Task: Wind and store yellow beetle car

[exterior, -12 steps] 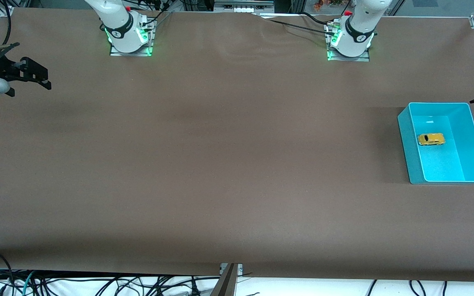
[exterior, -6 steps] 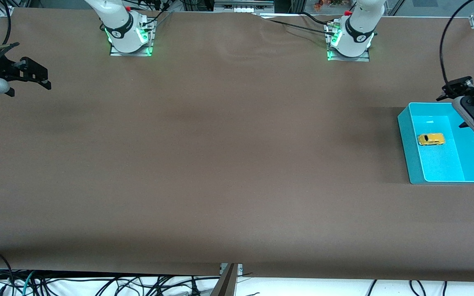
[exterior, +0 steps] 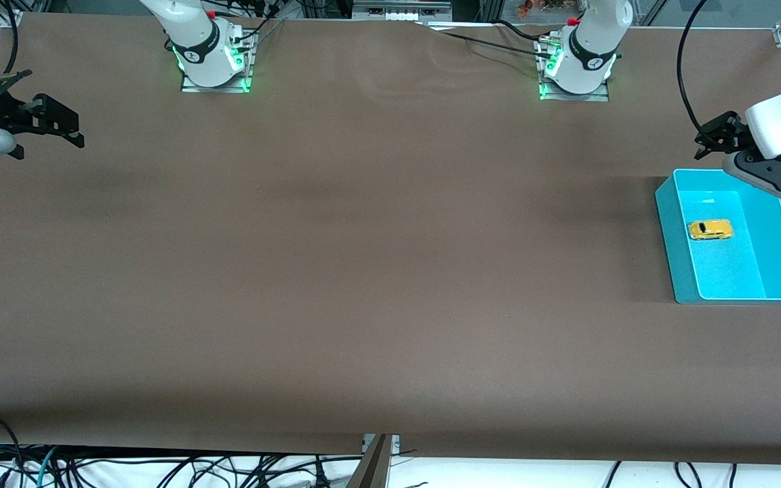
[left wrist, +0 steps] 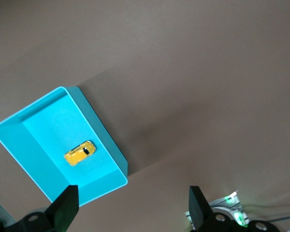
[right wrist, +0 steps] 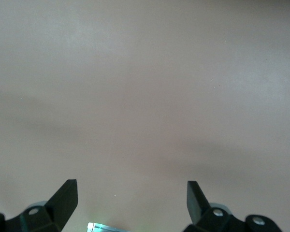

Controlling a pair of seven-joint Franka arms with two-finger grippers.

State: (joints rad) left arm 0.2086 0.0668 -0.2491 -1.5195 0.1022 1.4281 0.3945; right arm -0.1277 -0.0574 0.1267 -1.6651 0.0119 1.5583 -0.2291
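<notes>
The yellow beetle car (exterior: pixel 710 230) lies on the floor of the cyan bin (exterior: pixel 667 234), at the left arm's end of the table. In the left wrist view the car (left wrist: pixel 79 153) shows inside the bin (left wrist: pixel 100 129), well below the fingers. My left gripper (exterior: pixel 780 179) hangs over the bin's corner farthest from the front camera; it (left wrist: pixel 133 191) is open and holds nothing. My right gripper (exterior: pixel 58 122) waits at the right arm's end of the table, and it (right wrist: pixel 130 184) is open over bare brown cloth.
A brown cloth (exterior: pixel 363 257) covers the whole table. The two arm bases (exterior: pixel 214 64) (exterior: pixel 577 71) stand along the edge farthest from the front camera. Loose cables (exterior: pixel 160 471) hang below the near edge.
My left gripper has swung in from the table's end to over the bin's farthest corner. The car, the bin and the right gripper have not moved.
</notes>
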